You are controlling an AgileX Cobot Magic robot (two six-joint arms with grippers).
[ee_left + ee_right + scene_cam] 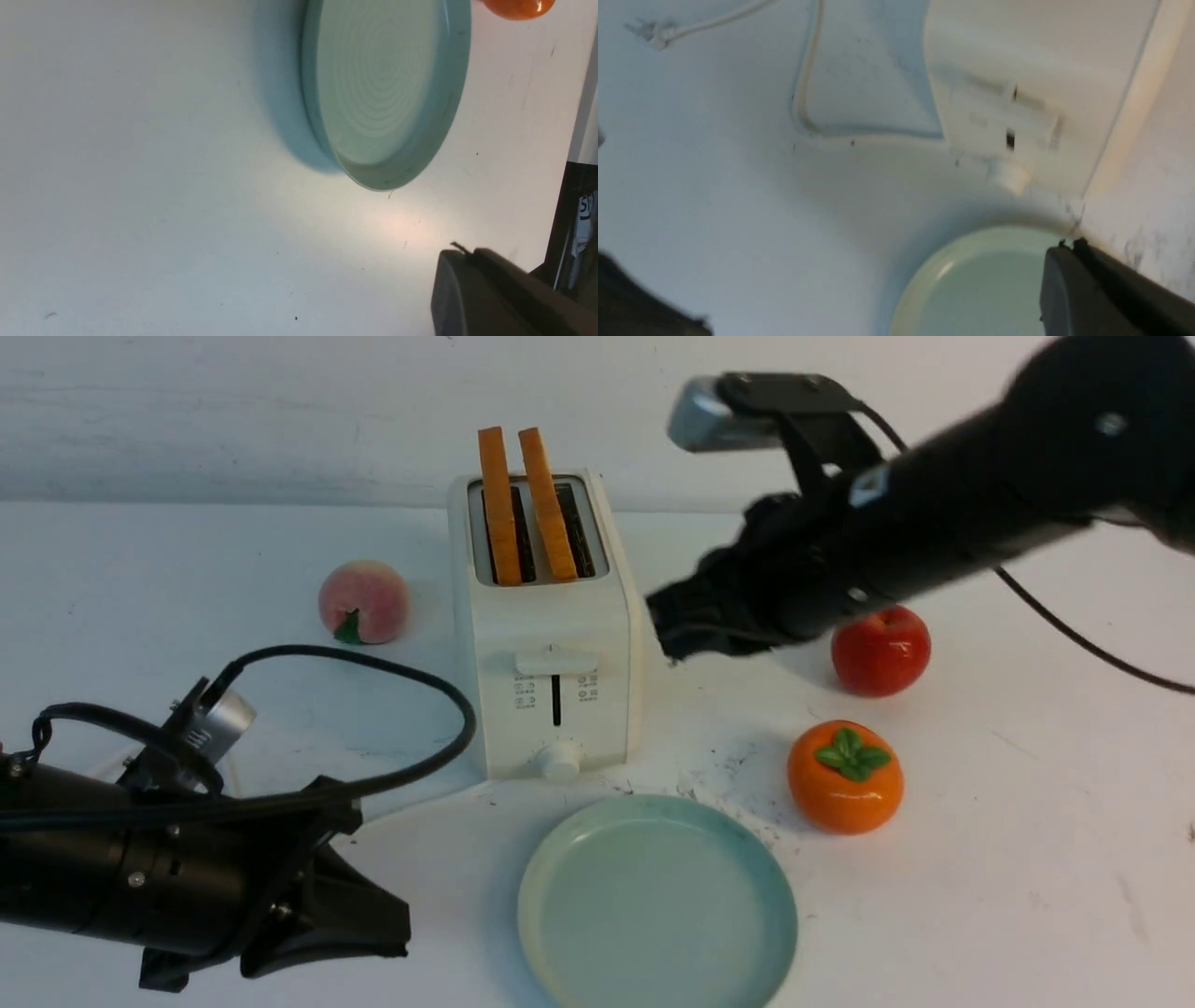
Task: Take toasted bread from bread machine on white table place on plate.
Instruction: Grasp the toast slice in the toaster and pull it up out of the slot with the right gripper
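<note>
Two slices of toasted bread point(499, 504) point(548, 504) stand upright in the slots of the cream-white bread machine point(551, 644) at the middle of the white table point(1027, 821). The empty mint-green plate point(656, 901) lies in front of it. My right gripper point(660, 627) hangs shut and empty just right of the bread machine's side, below the slots. In its wrist view, the gripper point(1066, 245) is over the plate's rim point(920, 280), with the bread machine point(1041, 70) beyond. My left gripper point(397, 924) rests shut low at the front left. In its wrist view, the gripper point(462, 254) is apart from the plate point(383, 93).
A peach point(363, 601) lies left of the bread machine. A red apple point(880, 650) and an orange persimmon point(845, 777) sit to its right, near my right arm. The white cord point(803, 93) trails on the table. Dark crumbs speckle the table by the plate.
</note>
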